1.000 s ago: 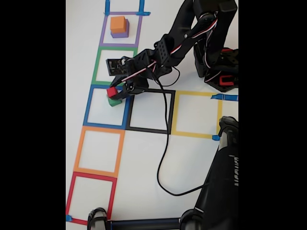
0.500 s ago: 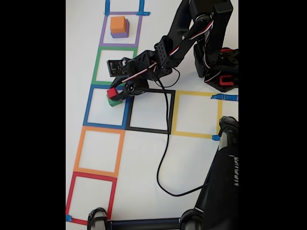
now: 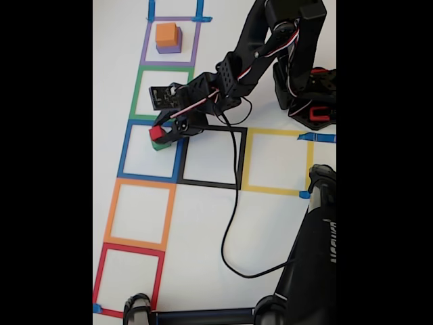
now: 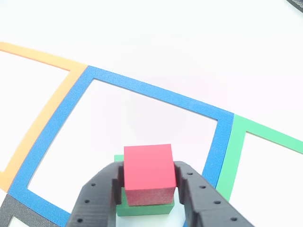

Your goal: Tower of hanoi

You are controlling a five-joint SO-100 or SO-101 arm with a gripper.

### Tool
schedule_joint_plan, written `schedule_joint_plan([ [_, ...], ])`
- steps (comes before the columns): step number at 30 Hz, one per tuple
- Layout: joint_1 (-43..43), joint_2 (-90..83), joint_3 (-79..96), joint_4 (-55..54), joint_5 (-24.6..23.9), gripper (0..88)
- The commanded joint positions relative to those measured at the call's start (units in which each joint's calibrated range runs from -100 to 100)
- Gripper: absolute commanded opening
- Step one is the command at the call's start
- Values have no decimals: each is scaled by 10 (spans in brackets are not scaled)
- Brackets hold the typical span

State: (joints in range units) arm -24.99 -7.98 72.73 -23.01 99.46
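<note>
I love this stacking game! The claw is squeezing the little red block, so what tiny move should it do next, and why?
Probably lower straight down a little. The gripper is shut on the red block, which sits right over the green block inside the blue tape square. Lowering should set the red one on the green one.

red block | green block | black tool | orange block | purple block

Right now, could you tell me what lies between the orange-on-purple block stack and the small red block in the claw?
In the fixed view, the empty green tape square lies between the stack and the red block.
</note>
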Motion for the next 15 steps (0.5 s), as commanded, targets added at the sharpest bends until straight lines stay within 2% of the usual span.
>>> schedule_joint_plan([
  [1,-3,-5,-25,-10,5,56],
  [8,-1,-1,-25,-10,5,66],
  [15,0,0,-21,-20,5,124],
])
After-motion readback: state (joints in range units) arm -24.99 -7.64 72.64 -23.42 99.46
